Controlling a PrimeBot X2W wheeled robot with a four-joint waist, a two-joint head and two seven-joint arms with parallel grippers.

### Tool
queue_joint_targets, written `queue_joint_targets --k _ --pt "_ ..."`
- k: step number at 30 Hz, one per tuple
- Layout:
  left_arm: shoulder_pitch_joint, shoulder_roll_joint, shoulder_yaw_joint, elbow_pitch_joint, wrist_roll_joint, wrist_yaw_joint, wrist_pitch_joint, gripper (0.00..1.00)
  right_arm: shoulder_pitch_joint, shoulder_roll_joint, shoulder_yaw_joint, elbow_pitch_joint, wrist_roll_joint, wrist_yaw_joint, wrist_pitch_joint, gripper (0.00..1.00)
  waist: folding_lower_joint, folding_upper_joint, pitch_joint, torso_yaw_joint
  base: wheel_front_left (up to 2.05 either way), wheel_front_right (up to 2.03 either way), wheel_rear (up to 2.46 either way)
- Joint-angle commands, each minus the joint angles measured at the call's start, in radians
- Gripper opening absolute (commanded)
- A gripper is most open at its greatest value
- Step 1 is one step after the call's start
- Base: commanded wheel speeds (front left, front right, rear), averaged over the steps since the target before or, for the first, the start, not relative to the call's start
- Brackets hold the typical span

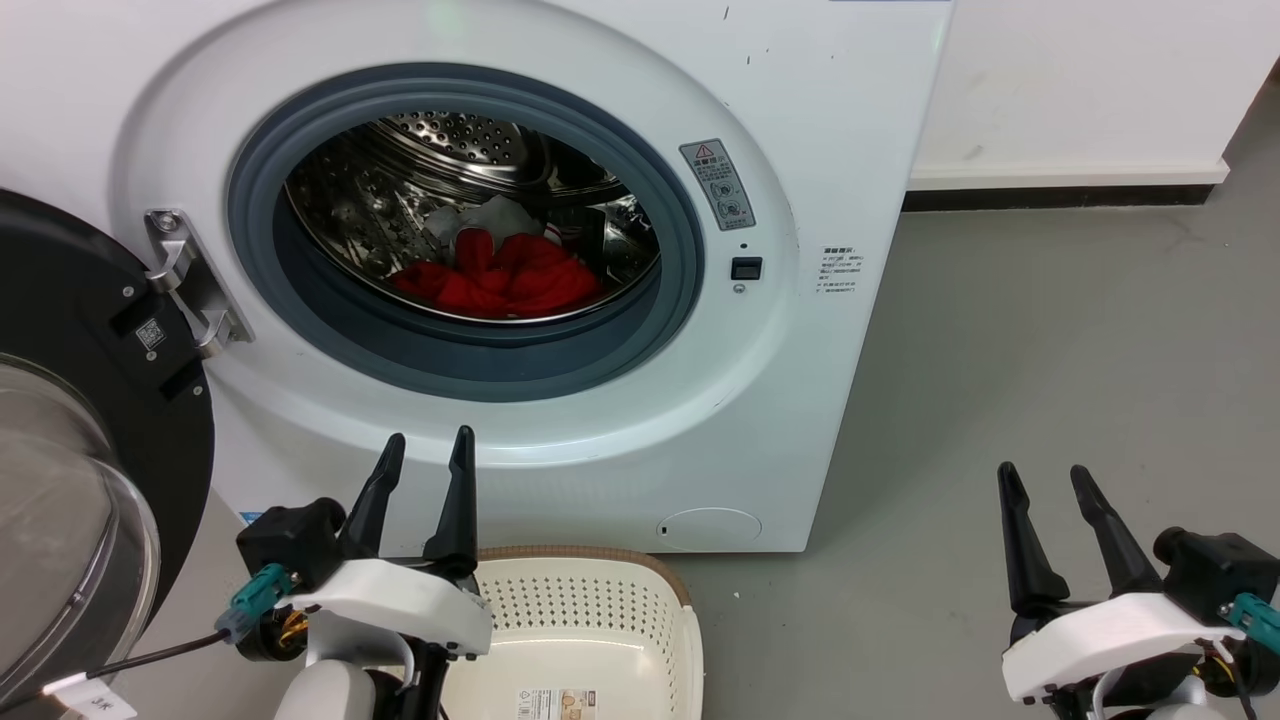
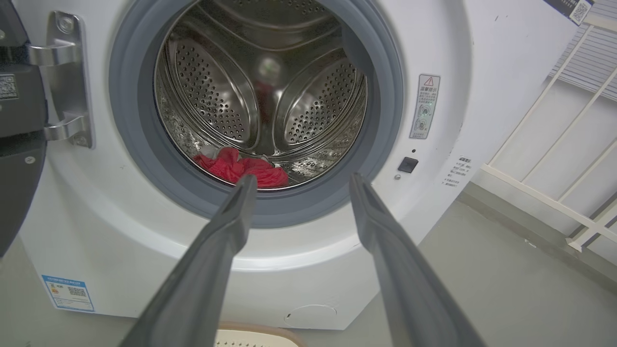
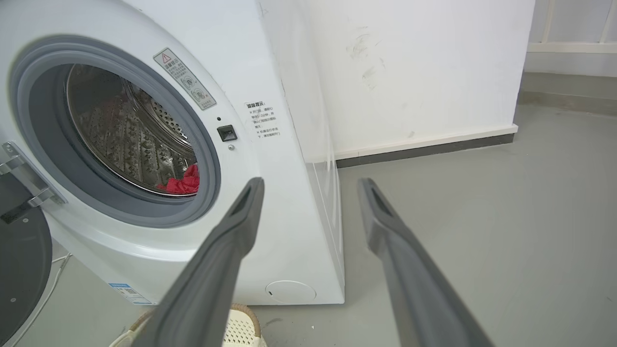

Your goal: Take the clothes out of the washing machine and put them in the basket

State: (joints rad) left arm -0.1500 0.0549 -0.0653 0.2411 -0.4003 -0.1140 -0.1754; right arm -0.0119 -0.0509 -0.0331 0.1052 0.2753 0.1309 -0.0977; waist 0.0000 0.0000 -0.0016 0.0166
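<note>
Black-rimmed door (image 1: 70,300): swung wide on its hinge at the far left, so the round port stands open.
Left gripper (image 1: 428,440): low and near, in front of the washing machine (image 1: 800,120). Its fingers are moderately spread, hold nothing, and point up toward the port.
Clothes (image 1: 500,280): a red heap with a bit of white showing, lying on the bottom of the steel drum (image 1: 450,140) behind the grey seal.
Basket (image 1: 660,610): on the floor against the foot of the machine, just right of the left gripper. The clothes are not in it yet.
Right gripper (image 1: 1043,475): off to the right over the grey floor (image 1: 1050,330), well apart from the machine, fingers parted and holding nothing.
Step in hand: to my eye the very start, with the reach into the drum not yet made.
Next move: the left arm looks best placed. It would need to rise, pass over the seal's lip, dip to the heap and pinch a good fold before drawing back.
</note>
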Motion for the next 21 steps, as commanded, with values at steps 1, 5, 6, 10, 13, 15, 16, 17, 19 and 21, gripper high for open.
queue_joint_targets --k 1,5,6,10,13,15,16,17,19,21 --pt "-0.02 0.006 -0.005 -0.003 0.023 0.004 -0.009 1.0 0.006 0.0 0.001 -0.011 -0.02 0.0 -0.008 1.0 0.0 0.0 0.0 0.0 0.0 0.0 0.0" --pt "-0.023 0.008 -0.011 0.005 0.066 0.009 -0.018 1.0 0.009 0.001 0.001 -0.013 -0.065 0.0 -0.011 1.0 0.0 0.0 0.0 0.002 0.0 0.0 0.0" --pt "-0.023 0.009 -0.012 0.007 0.077 0.01 -0.02 1.0 0.01 0.001 0.001 -0.013 -0.073 0.0 -0.013 1.0 0.0 0.0 0.0 0.003 0.0 0.0 0.0" --pt "-0.028 0.011 -0.018 0.017 0.118 0.016 -0.029 1.0 0.012 0.001 0.002 -0.016 -0.111 0.0 -0.019 1.0 0.0 0.0 -0.001 0.005 0.0 0.0 0.0" --pt "-0.03 0.014 -0.022 0.02 0.148 0.02 -0.035 1.0 0.012 0.001 0.002 -0.018 -0.137 0.0 -0.021 1.0 0.0 0.0 -0.002 0.007 0.0 0.0 0.0" --pt "-0.028 0.015 -0.026 0.022 0.167 0.025 -0.04 1.0 0.011 0.001 0.002 -0.019 -0.155 0.0 -0.023 1.0 0.0 0.0 -0.002 0.008 0.0 0.0 0.0" --pt "-0.028 0.016 -0.027 0.023 0.176 0.026 -0.042 1.0 0.011 0.001 0.002 -0.02 -0.165 0.0 -0.024 1.0 0.0 0.0 -0.003 0.008 0.0 0.0 0.0" --pt "-0.028 0.017 -0.028 0.024 0.185 0.028 -0.043 1.0 0.012 0.001 0.002 -0.02 -0.173 0.0 -0.025 1.0 0.0 0.0 -0.003 0.008 0.0 0.0 0.0" --pt "-0.029 0.017 -0.031 0.027 0.202 0.031 -0.048 1.0 0.014 0.001 0.001 -0.021 -0.189 0.0 -0.029 1.0 0.0 0.0 -0.004 0.009 0.0 0.0 0.0" --pt "-0.03 0.019 -0.033 0.029 0.219 0.034 -0.051 1.0 0.016 0.001 -0.001 -0.019 -0.197 0.0 -0.03 1.0 0.0 0.0 -0.005 0.009 0.0 0.0 0.0"
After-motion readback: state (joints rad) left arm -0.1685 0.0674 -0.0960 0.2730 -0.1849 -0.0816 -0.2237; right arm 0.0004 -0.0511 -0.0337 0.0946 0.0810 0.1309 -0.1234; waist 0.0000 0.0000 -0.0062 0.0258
